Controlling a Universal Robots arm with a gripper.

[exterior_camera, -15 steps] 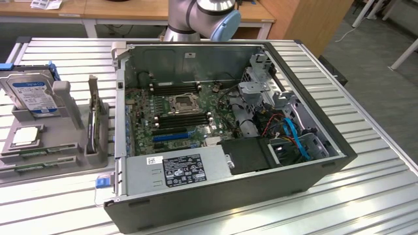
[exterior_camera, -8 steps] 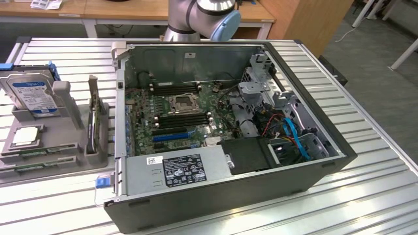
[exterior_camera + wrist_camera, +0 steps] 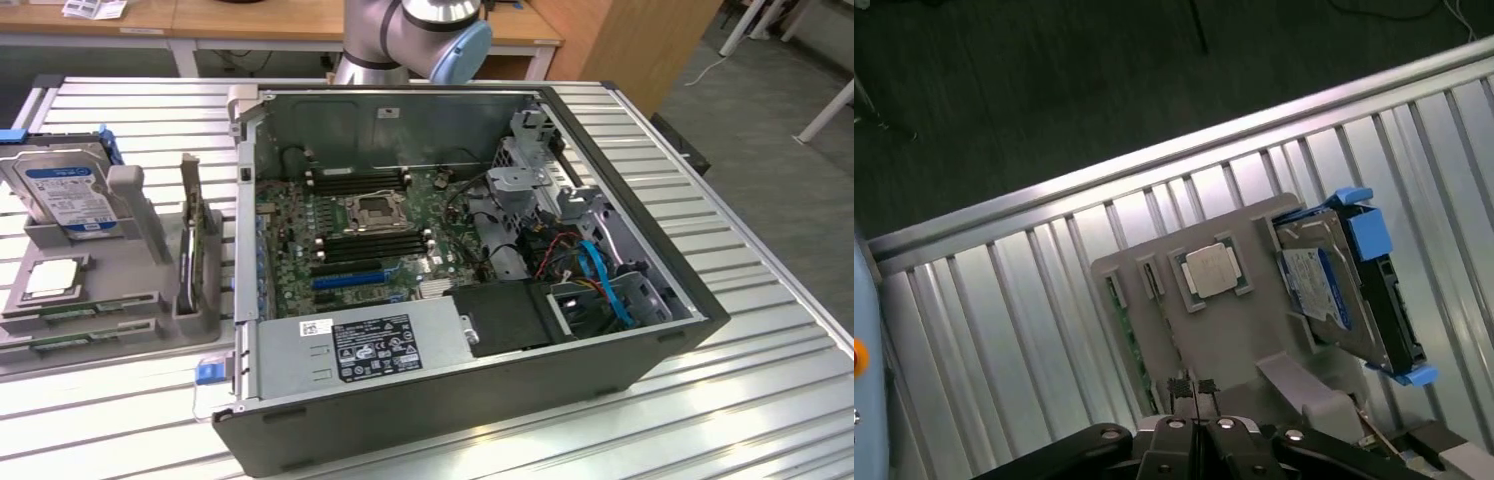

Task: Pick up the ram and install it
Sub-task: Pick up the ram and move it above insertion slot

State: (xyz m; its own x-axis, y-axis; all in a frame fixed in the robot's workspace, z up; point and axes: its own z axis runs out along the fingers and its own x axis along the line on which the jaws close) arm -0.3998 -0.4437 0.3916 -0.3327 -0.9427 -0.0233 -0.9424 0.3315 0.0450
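Note:
Two ram sticks, thin green boards, lie in the grey holder (image 3: 134,290) on the exterior view's left, one ram stick (image 3: 74,306) beside the other (image 3: 80,338). In the wrist view a green ram edge (image 3: 1122,318) runs along the holder's (image 3: 1234,330) side, near the square silver CPU (image 3: 1212,270). My gripper (image 3: 1191,388) hangs above the holder, shut, with nothing between its fingertips. The open computer case (image 3: 534,380) shows the motherboard with black memory slots (image 3: 358,181) on either side of the CPU socket (image 3: 370,210).
A blue-framed hard drive (image 3: 67,195) stands in the holder, also seen as the hard drive (image 3: 1344,290). An upright card (image 3: 200,250) stands between holder and case. The arm's joint (image 3: 427,35) rises behind the case. The slatted metal table (image 3: 747,400) ends at an edge (image 3: 1154,160) above dark floor.

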